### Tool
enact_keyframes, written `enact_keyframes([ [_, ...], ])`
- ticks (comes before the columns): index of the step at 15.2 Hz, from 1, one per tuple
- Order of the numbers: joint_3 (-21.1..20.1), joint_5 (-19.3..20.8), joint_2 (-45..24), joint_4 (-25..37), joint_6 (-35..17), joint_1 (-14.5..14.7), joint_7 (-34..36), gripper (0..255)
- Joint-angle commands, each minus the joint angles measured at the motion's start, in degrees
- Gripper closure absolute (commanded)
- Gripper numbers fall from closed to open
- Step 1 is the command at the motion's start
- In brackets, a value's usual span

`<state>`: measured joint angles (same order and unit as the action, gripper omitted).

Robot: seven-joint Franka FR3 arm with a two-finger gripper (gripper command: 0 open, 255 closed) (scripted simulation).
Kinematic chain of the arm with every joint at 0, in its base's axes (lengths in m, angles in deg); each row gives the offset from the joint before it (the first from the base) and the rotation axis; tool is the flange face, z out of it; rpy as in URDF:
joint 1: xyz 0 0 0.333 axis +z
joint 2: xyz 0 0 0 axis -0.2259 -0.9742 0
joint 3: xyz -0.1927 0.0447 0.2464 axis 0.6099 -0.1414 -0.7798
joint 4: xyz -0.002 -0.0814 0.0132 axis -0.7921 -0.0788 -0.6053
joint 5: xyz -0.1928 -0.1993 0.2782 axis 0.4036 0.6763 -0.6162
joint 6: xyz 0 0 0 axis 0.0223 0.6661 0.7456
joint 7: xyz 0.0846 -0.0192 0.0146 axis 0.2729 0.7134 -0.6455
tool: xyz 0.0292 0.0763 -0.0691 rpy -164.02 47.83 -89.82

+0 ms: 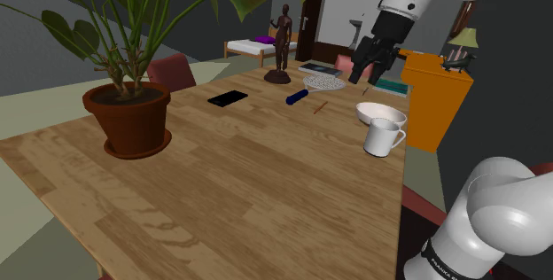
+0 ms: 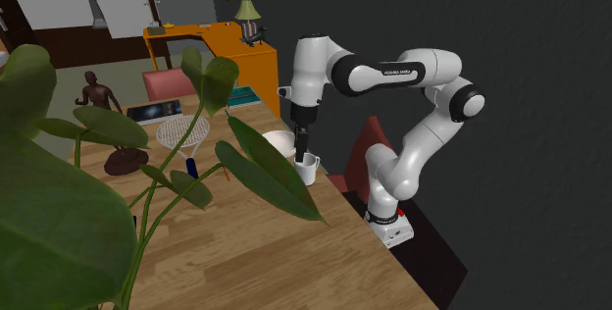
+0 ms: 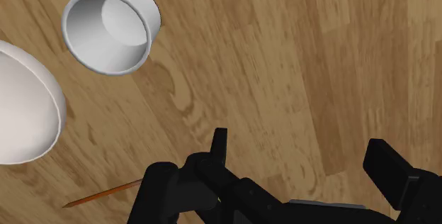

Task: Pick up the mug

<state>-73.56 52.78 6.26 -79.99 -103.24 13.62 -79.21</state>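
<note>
2 jaws apart, pointing down near mug (image 3: 110, 28)

look: plain white mug (image 1: 384, 136) with one loop handle, inside shaded a bit grey
pose: upright, sitting flat, open side up
where: on the light wooden table (image 1: 248, 172), close to its edge at the shoulder view's right
neighbour: just beside the white bowl (image 1: 379, 112), the wrist view shows a small gap between them
handle: sticks out on the side facing the nearby table edge
</note>
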Motion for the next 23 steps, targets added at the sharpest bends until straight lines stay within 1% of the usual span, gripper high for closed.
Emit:
enact_keyframes([
  [1, 0.00, 0.00, 0.00, 0.00, 0.00, 0.00, 0.00, 0],
  [7, 1.14, 5.28, 1.18, -8.18, -2.40, -3.37, -0.61, 0],
  [15, 3.24, 13.21, 1.80, -17.60, -5.90, -8.71, -1.27, 0],
  [23, 3.66, 13.71, 1.39, -23.20, -11.90, -8.89, -0.87, 0],
])
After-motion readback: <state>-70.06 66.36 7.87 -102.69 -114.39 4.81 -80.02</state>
